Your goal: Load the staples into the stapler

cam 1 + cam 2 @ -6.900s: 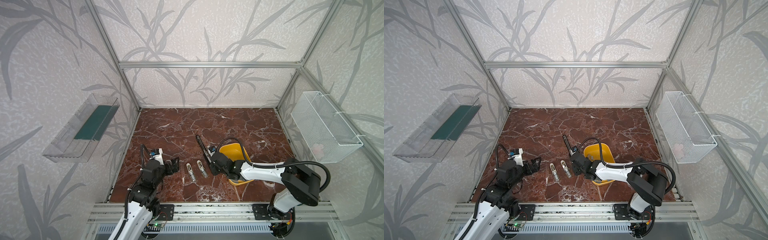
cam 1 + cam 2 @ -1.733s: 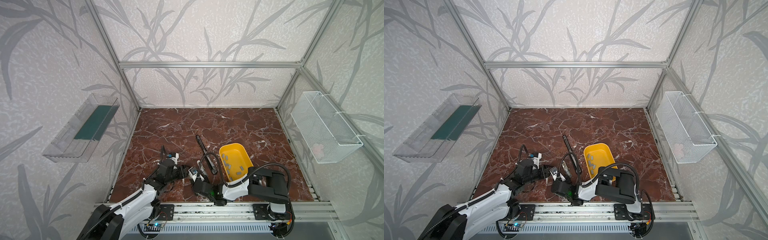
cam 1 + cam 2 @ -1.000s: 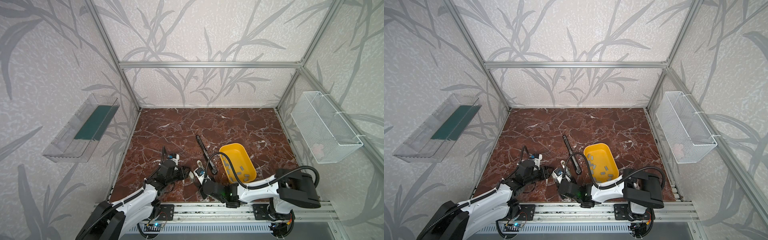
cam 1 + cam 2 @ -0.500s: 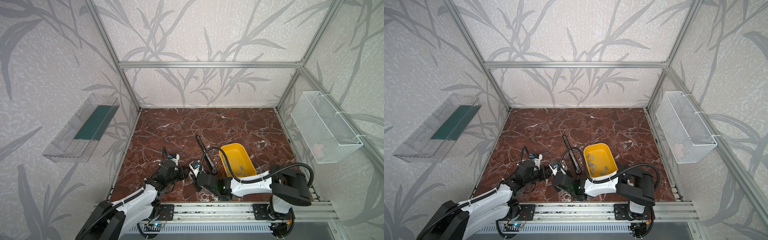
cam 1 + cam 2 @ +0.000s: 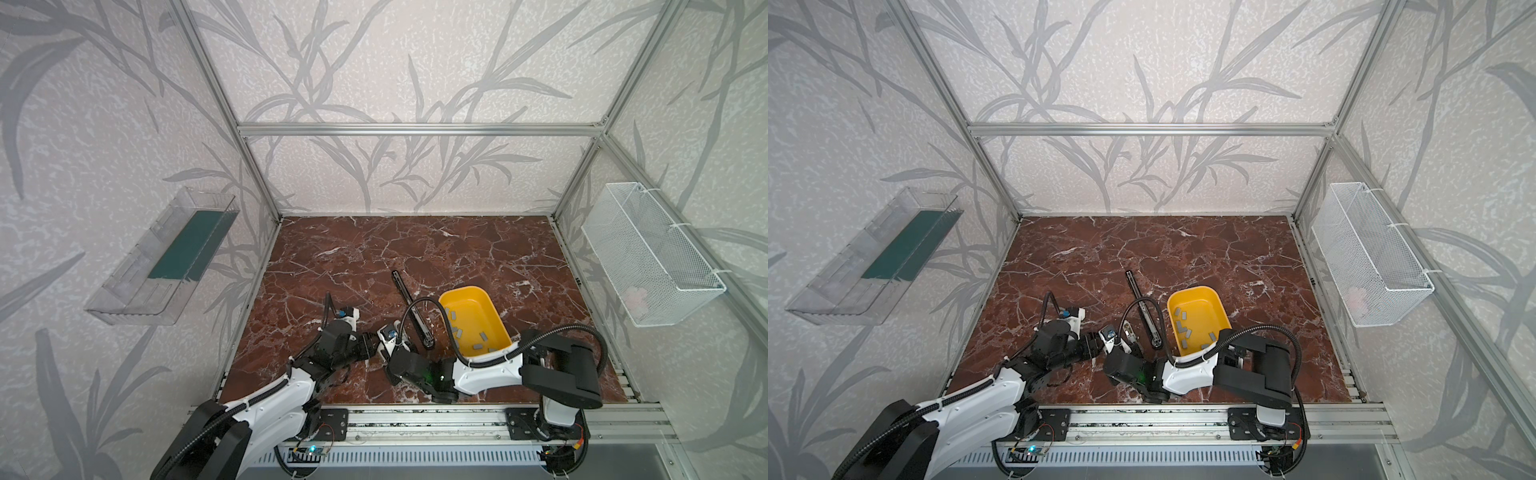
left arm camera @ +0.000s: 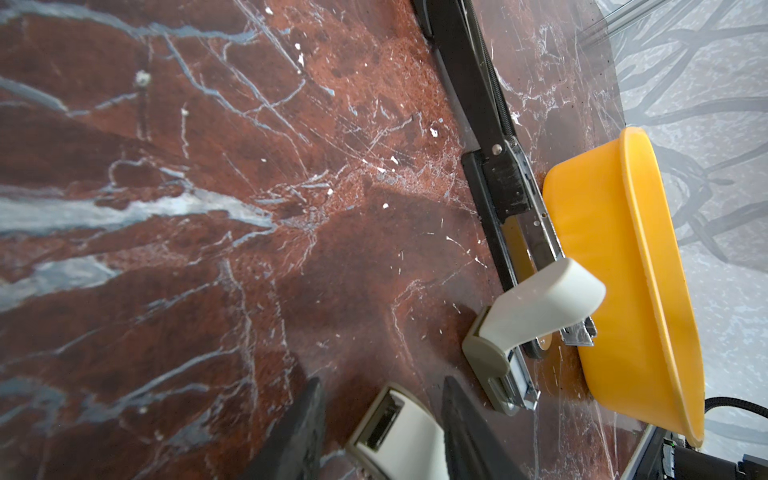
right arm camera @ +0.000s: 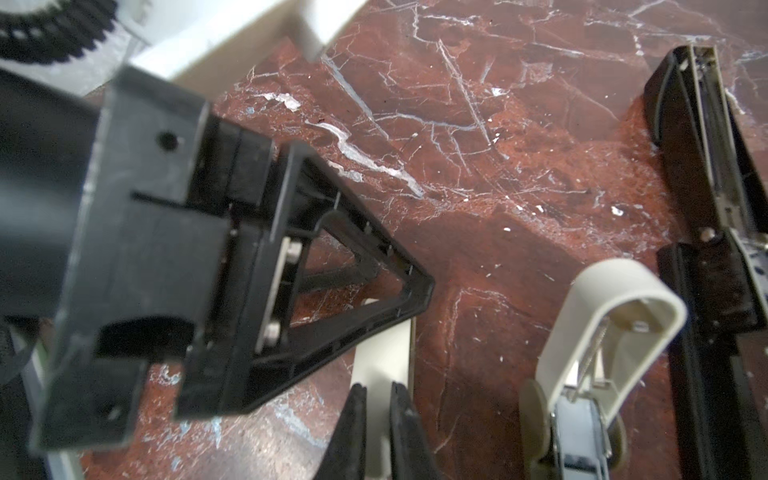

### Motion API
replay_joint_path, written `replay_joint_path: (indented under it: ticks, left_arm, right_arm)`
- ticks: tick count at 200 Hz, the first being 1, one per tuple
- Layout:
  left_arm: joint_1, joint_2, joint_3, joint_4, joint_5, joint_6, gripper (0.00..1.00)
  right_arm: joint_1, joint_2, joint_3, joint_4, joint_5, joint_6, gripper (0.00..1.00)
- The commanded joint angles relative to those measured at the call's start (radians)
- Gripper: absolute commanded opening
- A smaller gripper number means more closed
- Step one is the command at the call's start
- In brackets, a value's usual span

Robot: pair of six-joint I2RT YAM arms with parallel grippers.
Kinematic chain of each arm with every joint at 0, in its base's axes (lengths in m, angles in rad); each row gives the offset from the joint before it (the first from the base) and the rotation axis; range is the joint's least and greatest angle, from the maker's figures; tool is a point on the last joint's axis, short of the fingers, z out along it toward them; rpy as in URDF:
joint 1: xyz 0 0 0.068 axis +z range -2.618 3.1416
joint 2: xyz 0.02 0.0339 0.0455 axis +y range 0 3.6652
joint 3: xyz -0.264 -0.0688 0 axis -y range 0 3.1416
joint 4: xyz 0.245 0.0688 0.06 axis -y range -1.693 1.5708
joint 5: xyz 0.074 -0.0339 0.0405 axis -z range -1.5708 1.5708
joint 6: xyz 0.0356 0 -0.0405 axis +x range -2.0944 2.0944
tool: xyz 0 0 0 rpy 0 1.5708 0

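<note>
Centrally, left gripper [image 6: 381, 382] jaws astride cream stapler [image 6: 399, 436]; right gripper [image 7: 379, 388] closed

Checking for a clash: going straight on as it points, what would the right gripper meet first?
The mini stapler at the tips of the right gripper; past it, likely the left gripper; depth is unclear.

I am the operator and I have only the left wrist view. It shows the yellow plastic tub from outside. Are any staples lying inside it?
Observer: Yes. In both top views, small flat grey metal staples lie scattered inside the yellow plastic tub.
Operator: And the right gripper, where is it?
Observer: The right wrist view shows the right gripper shut, its tips at the cream plastic mini stapler that your left gripper straddles.
</note>
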Motion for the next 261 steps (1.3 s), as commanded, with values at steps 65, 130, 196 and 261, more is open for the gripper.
replay_joint_path:
  ticks: [65,130,196,261]
  left_arm:
    - [-0.007,0.038,-0.014,0.05,-0.023,-0.005,0.46]
    - [-0.007,0.075,-0.008,0.075,-0.02,-0.006,0.44]
    - [-0.008,0.09,-0.005,0.083,-0.024,-0.002,0.43]
    - [-0.007,0.072,0.0,0.055,-0.035,0.002,0.43]
  right_arm:
    - [0.041,0.107,-0.073,-0.03,0.04,0.069,0.13]
    - [0.051,0.146,-0.061,-0.043,0.086,0.088,0.13]
    - [0.049,0.183,-0.096,0.011,0.109,0.119,0.13]
    - [0.049,0.112,-0.066,-0.043,0.112,0.074,0.2]
